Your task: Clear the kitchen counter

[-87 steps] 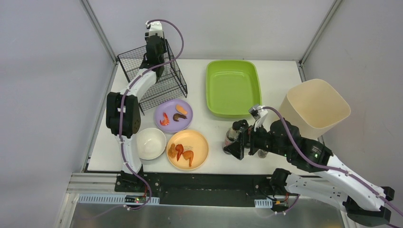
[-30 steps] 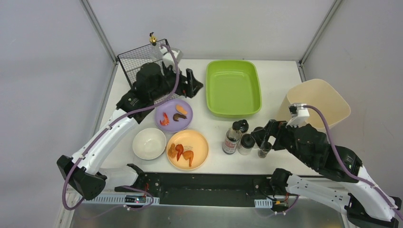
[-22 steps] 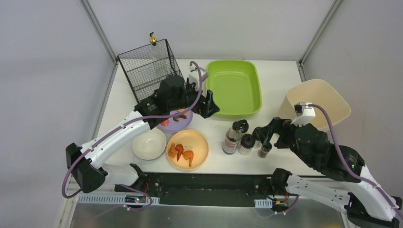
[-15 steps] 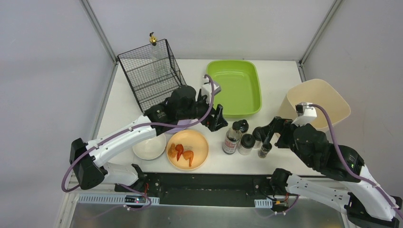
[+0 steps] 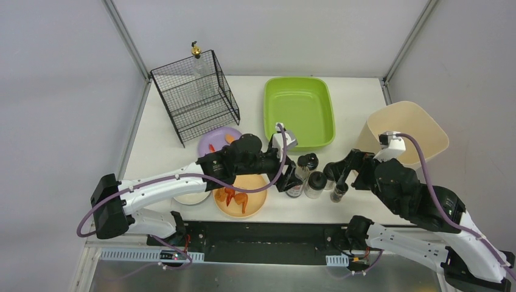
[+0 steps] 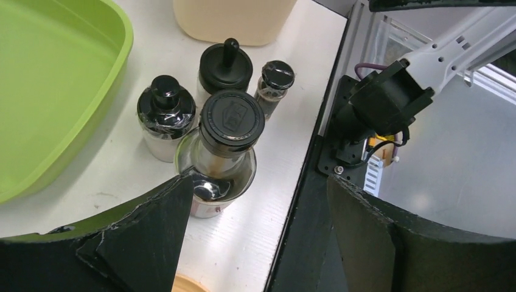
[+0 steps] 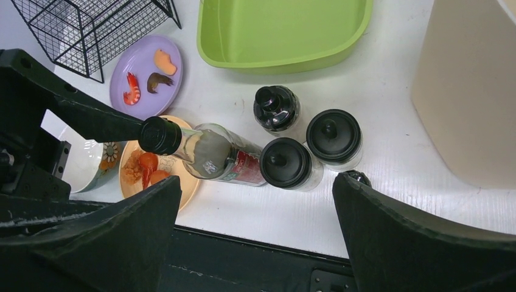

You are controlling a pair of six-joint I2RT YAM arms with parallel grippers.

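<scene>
Black wire basket (image 5: 198, 100) in the far-left corner, lime-green plastic tray (image 5: 298, 115) at the far edge, beige plastic bin (image 5: 426, 121) at the right edge, black-capped glass bottles (image 6: 232, 121) near the front.

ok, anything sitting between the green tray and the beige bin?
Nothing. There is only a bare strip of kitchen counter between the green tray and the beige bin. The top external view shows it, and the right wrist view agrees.
</scene>
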